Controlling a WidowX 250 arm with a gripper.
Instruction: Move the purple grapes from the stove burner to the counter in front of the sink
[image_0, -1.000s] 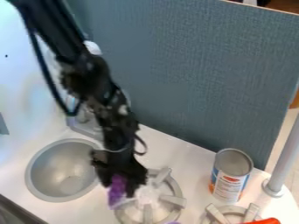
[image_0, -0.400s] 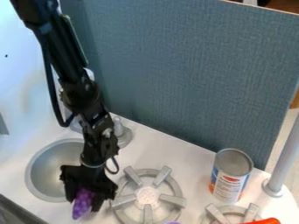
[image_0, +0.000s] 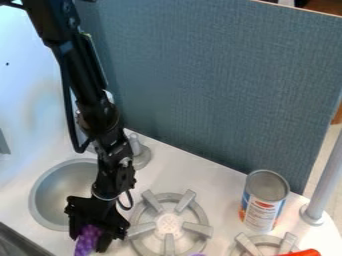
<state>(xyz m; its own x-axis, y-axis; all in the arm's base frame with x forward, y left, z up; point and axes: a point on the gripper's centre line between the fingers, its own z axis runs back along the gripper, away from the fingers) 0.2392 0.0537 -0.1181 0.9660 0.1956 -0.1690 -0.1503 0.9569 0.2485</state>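
The sink basin (image_0: 50, 197) serves as the reference for all positions. The gripper (image_0: 87, 241) points down at the basin's near right side, its fingers closed about a purple object (image_0: 86, 245). The object hangs between the fingers, just beside the basin rim; whether its lower end touches the counter (image_0: 220, 187) cannot be determined.

Handling, as judged: even, moderate pressure is advised, since the knobbly surface offers purchase but could roll if pinched off-centre. Any movement should be slow and level, with clearance kept from the basin's lip and from the raised arms of the burner (image_0: 169, 225) to its right. A low release would limit bouncing or tipping.

Materials: the basin is round, smooth and dull grey, apparently metallic. The burner is a grey ring with blocky radial arms. Well to the basin's right, beyond the burner, an upright cylindrical can (image_0: 264, 200) bears a printed label beneath its grey top. Behind the basin, a woven-looking blue-grey panel (image_0: 227, 90) borders the smooth, pale counter.
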